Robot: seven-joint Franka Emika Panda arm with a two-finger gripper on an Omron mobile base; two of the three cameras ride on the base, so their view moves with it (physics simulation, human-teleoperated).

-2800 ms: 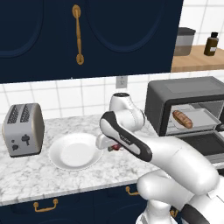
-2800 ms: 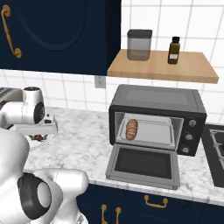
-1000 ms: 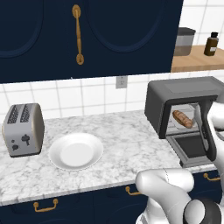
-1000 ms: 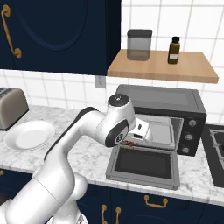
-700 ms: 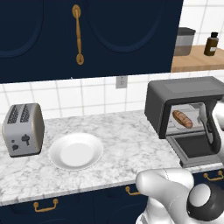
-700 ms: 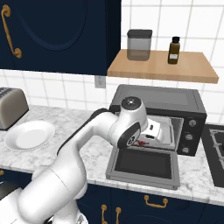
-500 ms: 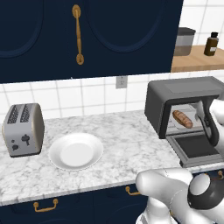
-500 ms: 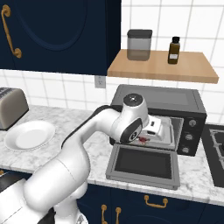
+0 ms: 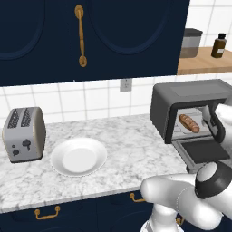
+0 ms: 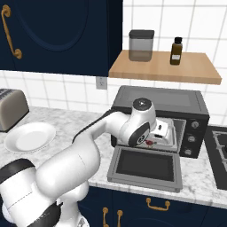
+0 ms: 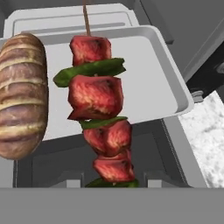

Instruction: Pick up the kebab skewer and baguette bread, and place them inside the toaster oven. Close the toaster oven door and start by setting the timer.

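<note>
From the left base view, the toaster oven (image 9: 195, 108) stands at the right end of the counter (image 9: 122, 145) with its door (image 9: 201, 152) dropped flat. The bread (image 9: 189, 123) lies on the tray inside. A white plate (image 9: 78, 156) sits bare near the silver toaster (image 9: 23, 134) at the left.

From the right base view, the arm reaches to the oven mouth, and the hand (image 10: 156, 136) hangs just above the open door with dark red meat showing under it. A jar (image 10: 141, 45) and a bottle (image 10: 176, 51) stand on the shelf above.

From the hand view, the skewer (image 11: 99, 109) runs away from the camera, its far half over the grey tray (image 11: 148, 78) and the bread just to its left. The hand grips it at the near end, jaws about half closed on it.

The skewer is probably light, with a stiff stick but soft, slippery chunks that could turn. The near-end hold seems sound; the bread is firmer and best taken across its middle.
</note>
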